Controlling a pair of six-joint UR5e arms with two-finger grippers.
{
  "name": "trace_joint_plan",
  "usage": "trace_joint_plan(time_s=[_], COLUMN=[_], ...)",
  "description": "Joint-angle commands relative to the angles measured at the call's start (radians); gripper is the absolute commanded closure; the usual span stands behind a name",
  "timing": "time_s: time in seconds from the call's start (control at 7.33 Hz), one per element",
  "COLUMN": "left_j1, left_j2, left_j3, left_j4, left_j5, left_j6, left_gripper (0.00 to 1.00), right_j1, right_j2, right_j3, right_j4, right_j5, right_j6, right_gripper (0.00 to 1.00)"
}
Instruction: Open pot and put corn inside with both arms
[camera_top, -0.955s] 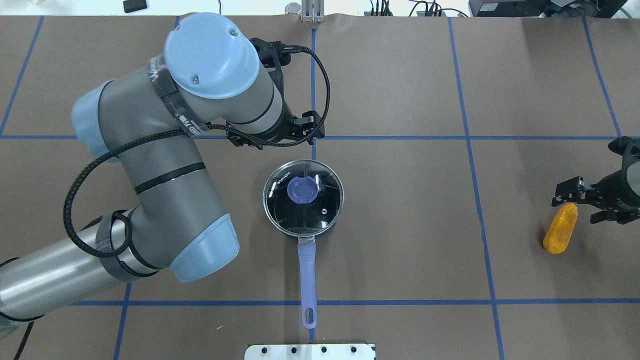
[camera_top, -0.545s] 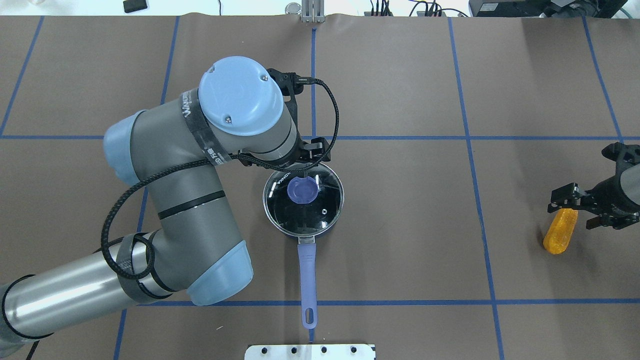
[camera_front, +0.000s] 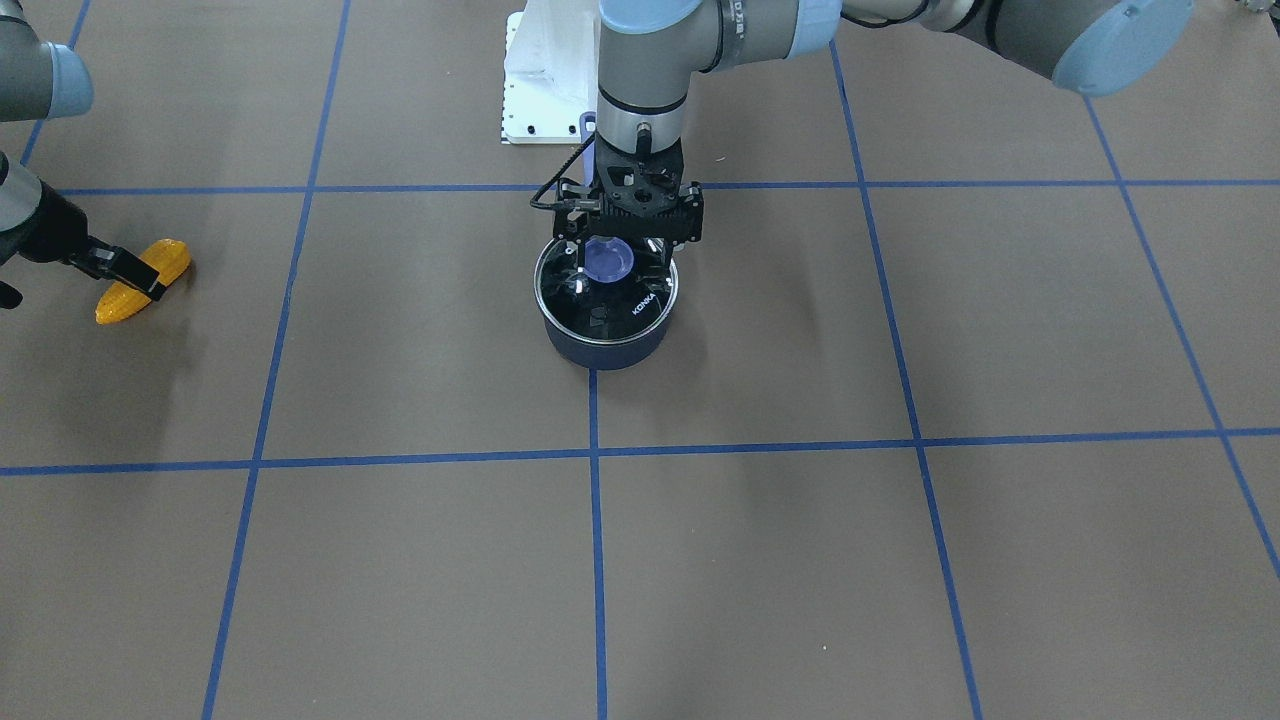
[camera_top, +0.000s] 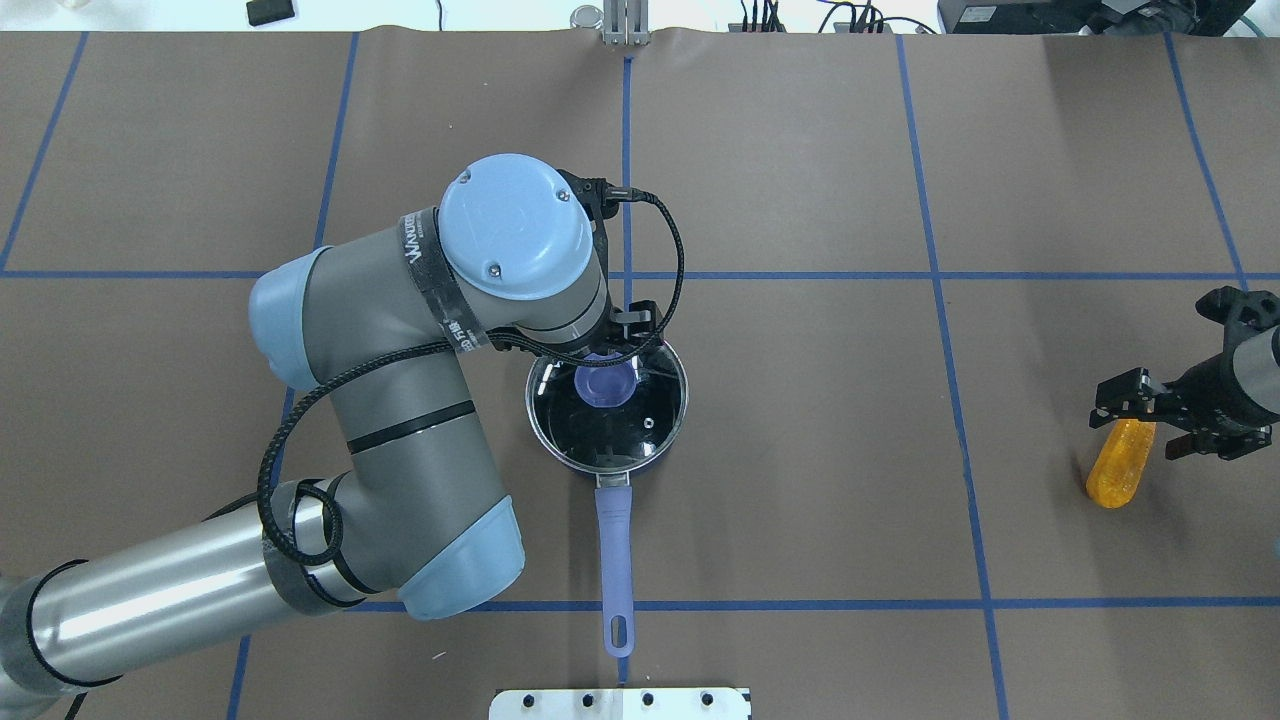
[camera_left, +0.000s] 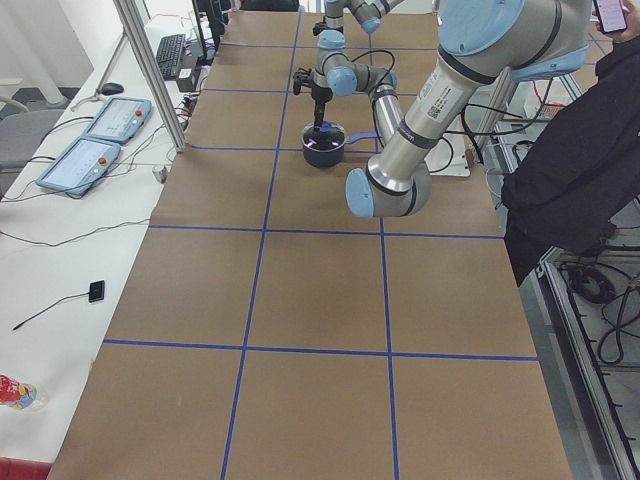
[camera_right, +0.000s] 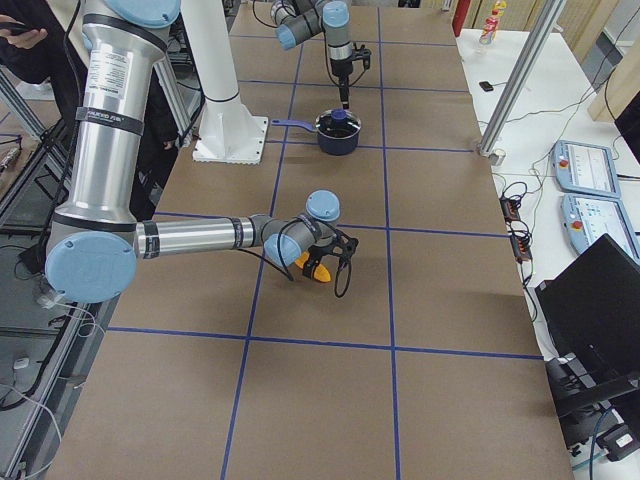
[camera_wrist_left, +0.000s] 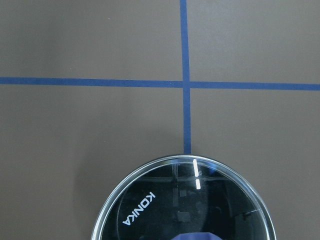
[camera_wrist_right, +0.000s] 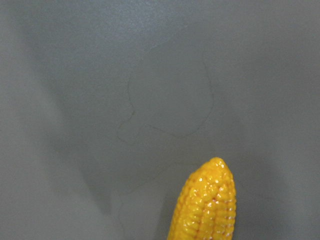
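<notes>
1. Centre: left claw (camera_front: 613, 250) low over the saucepan (camera_front: 605, 350), spread, one finger on each side of the lid knob (camera_front: 608, 260). No squeeze visible; contact with the knob not clear from any view.
2. Centre: glass lid (camera_top: 610, 430) seated flat on the rim, so pot shut. Purple handle (camera_top: 615, 550) pointing back toward the robot's base, untouched.
3. Step in hand, as judged: pre-grasp on the knob. Lid-off not yet done, nothing inside the pot as far as the glass shows.
4. Next on this side, likely: settle a touch lower, pinch the knob square, lift straight up, then carry the lid off to one side above the brown surface (camera_top: 800, 400). Calls for a centred grip. Knob small and smooth-looking, so probably a tilting lid if caught off-centre.
5. Far right: corn (camera_top: 1115, 470) lying flat on the surface, well apart from the saucepan, near the right edge of the overhead view.
6. Over the cob's end farther from the robot: right claw (camera_top: 1150, 428), looking spread, fingers astride that end. No pinch seen. Only the bumpy yellow tip and bare surface in the wrist view, no fingers.
7. Next on this side, likely: close across the cob's width, lift, hold off until the lid is clear, then cross to the open pot and release inside. Timing between the two arms probably the main risk.
</notes>
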Motion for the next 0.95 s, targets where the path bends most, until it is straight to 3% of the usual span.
trace_joint_plan(time_s=[0.0, 0.14, 0.41, 0.82], left_j1=[0.001, 0.001, 0.004, 0.030], left_j2=[-0.004, -0.014, -0.026, -0.023], left_j3=[0.021, 0.033, 0.059, 0.064], left_j4=[-0.004, -0.007, -0.012, -0.012], left_j5=[0.000, -0.001, -0.001, -0.001], left_j6=[0.002, 0.002, 0.004, 0.007], left_gripper=[0.02, 0.02, 0.02, 0.02], right_j1=[-0.005, -0.005, -0.005, -0.005], right_j2=[-0.002, -0.002, -0.001, 0.005], right_j3=[0.000, -0.002, -0.002, -0.003], right_j4=[-0.001, 0.001, -0.001, -0.001], right_j5=[-0.008, -0.010, -0.016, -0.015], right_j6=[0.000, 0.000, -0.001, 0.000], right_gripper=[0.24, 0.38, 0.51, 0.62])
